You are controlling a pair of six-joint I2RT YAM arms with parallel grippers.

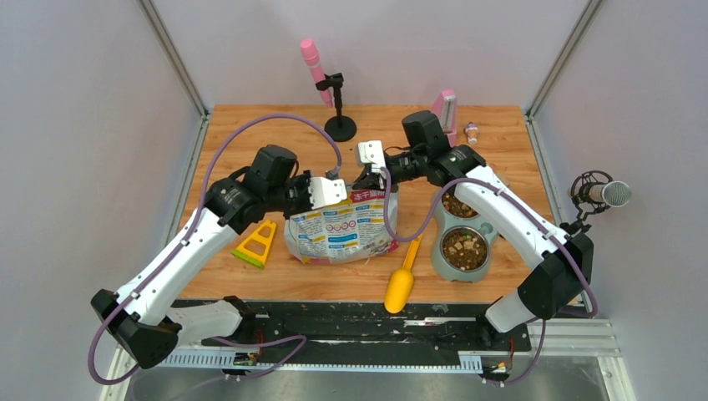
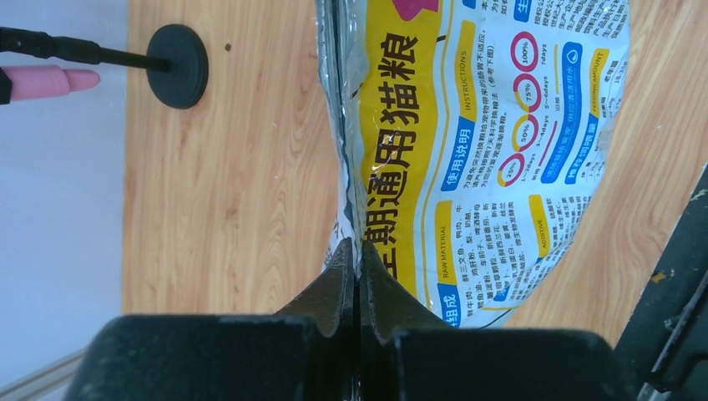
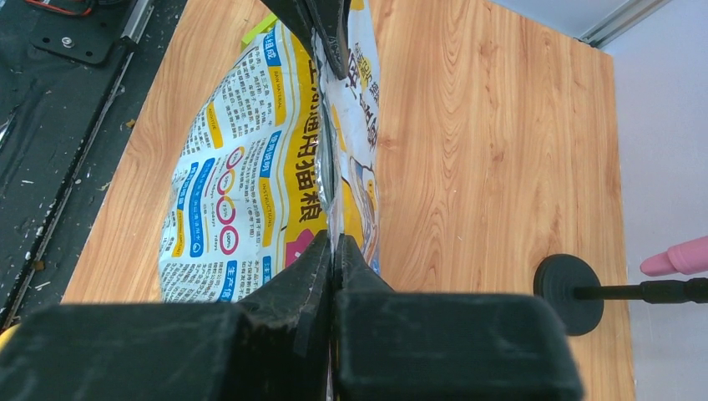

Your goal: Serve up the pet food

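Left tool (image 2: 357, 276): clamped shut on the top seam of the bag (image 1: 338, 230), at the seam's left end.
Right tool (image 3: 332, 251): likewise pinched on that seam, near its middle; the film is stretched taut between the two.
Pet food (image 1: 465, 246): seen in both cups of the double bowl (image 1: 436, 251), just right of the bag; whatever is inside the bag is hidden.
Bag mouth: whether it is sealed or partly parted cannot be told.
Slip risk: only a thin strip of crinkly film is held, so it could be pulled out of either tool if tension is raised unevenly.
Spill risk: if the seam gives suddenly, the bag could be jerked over and kibble thrown across the bench (image 1: 250, 150).
Knock risk: the scoop (image 1: 400, 284) lies just near-right of the bag and a yellow frame (image 1: 257, 244) just to its left; either could be swept by a swinging bag.
Open room: bare wood is left behind the bag, up to the stand (image 1: 340, 128).
Edges: the bench's near edge runs close in front of the bag.
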